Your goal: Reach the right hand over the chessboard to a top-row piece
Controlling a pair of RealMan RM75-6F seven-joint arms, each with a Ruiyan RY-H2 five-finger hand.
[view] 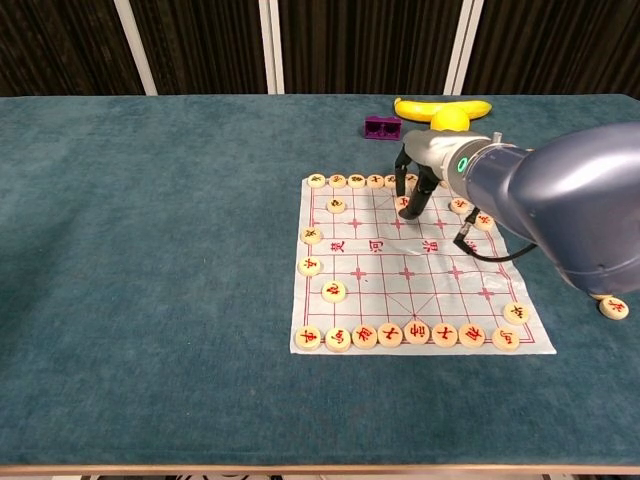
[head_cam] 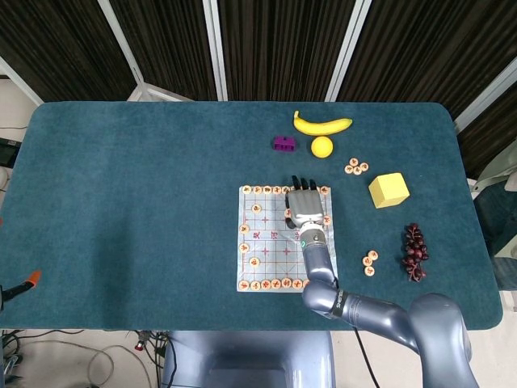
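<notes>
The chessboard (head_cam: 266,242) (view: 440,290) is a white sheet with red lines, right of the table's middle. Round pieces line its bottom row and its top row (head_cam: 262,191) (view: 346,181); a few more lie scattered on its left side. My right hand (head_cam: 304,207) (view: 418,180) reaches up over the right half of the board, and its dark fingers (view: 408,207) point down just short of the top row. A single piece (view: 403,203) sits right at the fingertips. I cannot tell whether it is pinched or only beside them. My left hand shows only at the far left edge of the head view.
Behind the board lie a purple block (head_cam: 283,144), a banana (head_cam: 322,124) and a yellow ball (head_cam: 321,146). To the right are loose piece piles (head_cam: 356,166) (head_cam: 370,262), a yellow cube (head_cam: 388,190) and dark grapes (head_cam: 415,252).
</notes>
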